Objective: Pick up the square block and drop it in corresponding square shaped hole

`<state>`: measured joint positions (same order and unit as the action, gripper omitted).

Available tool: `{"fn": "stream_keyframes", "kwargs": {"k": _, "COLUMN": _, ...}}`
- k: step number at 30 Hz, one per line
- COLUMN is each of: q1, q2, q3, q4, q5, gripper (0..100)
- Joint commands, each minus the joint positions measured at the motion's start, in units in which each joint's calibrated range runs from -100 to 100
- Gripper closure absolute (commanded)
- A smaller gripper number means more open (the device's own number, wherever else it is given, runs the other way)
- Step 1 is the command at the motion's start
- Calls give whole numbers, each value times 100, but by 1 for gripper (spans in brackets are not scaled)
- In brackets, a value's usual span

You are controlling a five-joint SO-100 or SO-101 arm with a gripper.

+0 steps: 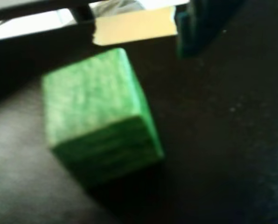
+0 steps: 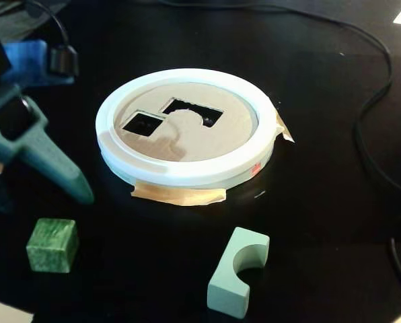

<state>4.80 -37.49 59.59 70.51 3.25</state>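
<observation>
Sitting free on the black counter (image 2: pixel 308 168), near the fixed camera, the square block (image 2: pixel 52 245) waits at the lower left, nothing touching it! It's a small cube, deep green with pale marbled streaks, edges crisp, and the wrist view shows that mottled grain (image 1: pixel 99 119) up close, though blurred. Just off to its right in the fixed view lies the pale mint block (image 2: pixel 237 270), smooth and matte, a half-round notch scooped from one side, well apart from the cube.

Above the cube hangs the hand (image 2: pixel 66 185), teal plastic, one long tapered finger (image 2: pixel 52 161) pointing down toward the counter; the other sits at the frame's edge, but the two are spread wide apart. It grips nothing, and my read is it's lining up for the pick.

Farther back, the round board (image 2: pixel 207 134), tan and flat inside a thick white ring rim (image 2: pixel 187 171), is pinned down with strips of tan tape (image 2: pixel 180 195), presumably so it won't slide. The square shaped hole (image 2: pixel 143 124) sits dark at its left, empty, with the larger notched cut-out (image 2: pixel 194 111) just behind. A black cable (image 2: pixel 372 108) trails along the far right.
</observation>
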Motion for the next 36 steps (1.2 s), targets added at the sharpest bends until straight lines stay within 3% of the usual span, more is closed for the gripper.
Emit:
{"fn": "stream_keyframes", "kwargs": {"k": 1, "q1": -80, "q2": 861, "q3": -731, "q4": -22, "q5": 117, "gripper": 0}}
{"fn": "stream_keyframes", "kwargs": {"k": 22, "q1": 57, "q2": 2554, "q3": -1332, "q4": -152, "q5": 68, "gripper": 0}}
{"fn": "stream_keyframes", "kwargs": {"k": 24, "q1": 70, "q2": 2536, "q3": -1332, "q4": -152, "q5": 68, "gripper": 8}}
{"fn": "stream_keyframes", "kwargs": {"k": 28, "q1": 70, "q2": 2446, "q3": -1342, "q4": -152, "q5": 68, "gripper": 32}}
{"fn": "stream_keyframes", "kwargs": {"k": 36, "q1": 57, "q2": 2446, "q3": -1496, "q4": -42, "q5": 63, "gripper": 37}}
